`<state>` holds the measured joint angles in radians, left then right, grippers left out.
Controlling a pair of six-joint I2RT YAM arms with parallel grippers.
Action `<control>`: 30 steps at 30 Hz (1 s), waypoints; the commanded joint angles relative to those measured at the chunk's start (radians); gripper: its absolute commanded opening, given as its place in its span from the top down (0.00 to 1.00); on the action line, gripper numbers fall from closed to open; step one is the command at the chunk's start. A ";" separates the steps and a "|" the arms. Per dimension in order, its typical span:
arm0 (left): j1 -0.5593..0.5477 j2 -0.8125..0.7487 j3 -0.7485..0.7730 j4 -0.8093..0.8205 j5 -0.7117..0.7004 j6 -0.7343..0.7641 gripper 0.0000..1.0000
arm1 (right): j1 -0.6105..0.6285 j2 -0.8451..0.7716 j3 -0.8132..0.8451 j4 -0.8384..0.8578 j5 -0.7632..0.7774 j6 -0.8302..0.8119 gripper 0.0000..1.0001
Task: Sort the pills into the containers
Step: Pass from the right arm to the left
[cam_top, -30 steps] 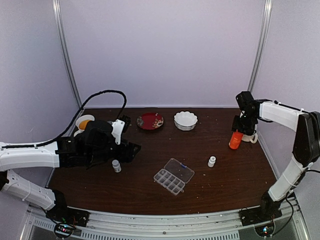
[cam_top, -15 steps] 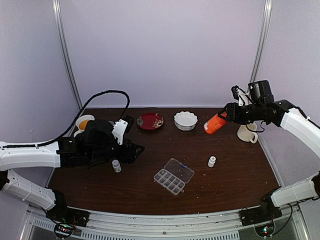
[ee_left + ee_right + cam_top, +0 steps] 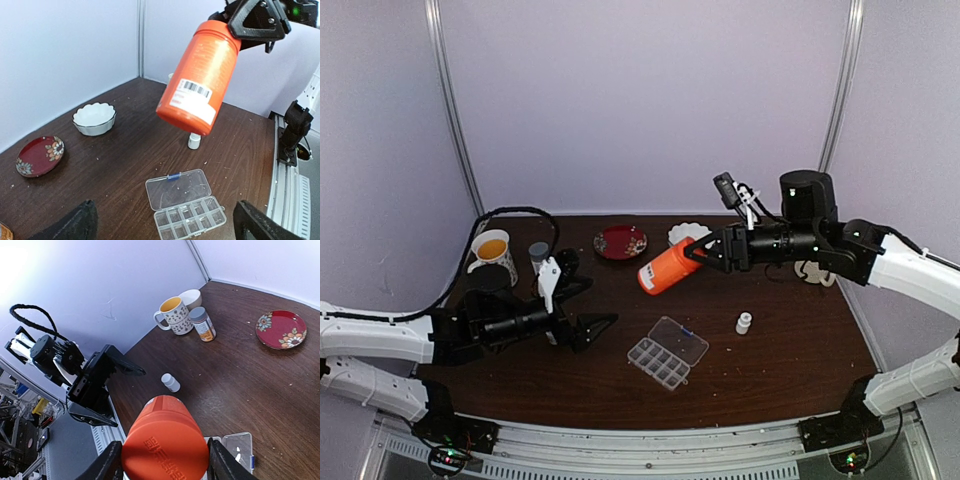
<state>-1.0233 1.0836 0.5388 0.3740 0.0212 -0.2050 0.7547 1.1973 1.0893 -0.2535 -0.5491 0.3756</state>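
My right gripper (image 3: 705, 252) is shut on a big orange bottle (image 3: 667, 268), which hangs tilted above the middle of the table. The same bottle (image 3: 165, 440) fills the gap between that gripper's (image 3: 165, 462) fingers. Below it the clear pill box (image 3: 667, 352) lies open, its lid flat. No pills show in its cells. My left gripper (image 3: 600, 302) stands wide open and empty, left of the box and pointing at it. In the left wrist view the box (image 3: 185, 207) lies between the fingers of the left gripper (image 3: 165, 206), farther out.
A small white bottle (image 3: 744, 322) stands right of the box, another (image 3: 170, 382) near the left gripper. At the back are a patterned mug (image 3: 492, 250), an amber bottle (image 3: 538, 255), a red plate (image 3: 620, 241), a white scalloped bowl (image 3: 690, 235) and a white cup (image 3: 815, 270).
The right arm swung the orange bottle from the far right to above the table's middle, now tilted. The left gripper opened wide and rose a little, uncovering the mug and amber bottle.
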 commanded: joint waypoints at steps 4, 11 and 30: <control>-0.034 -0.088 -0.102 0.283 0.075 0.366 0.02 | 0.107 0.030 0.007 0.158 -0.035 0.074 0.78; -0.033 -0.102 -0.118 0.322 0.073 0.462 0.02 | 0.161 0.074 0.000 0.299 -0.066 0.146 0.78; -0.034 -0.071 -0.100 0.322 0.092 0.439 0.17 | 0.210 0.143 0.024 0.363 -0.077 0.174 0.80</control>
<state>-1.0550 1.0080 0.4271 0.6380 0.1120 0.2428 0.9569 1.3430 1.0889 0.0486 -0.6075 0.5320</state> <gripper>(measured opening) 0.775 0.546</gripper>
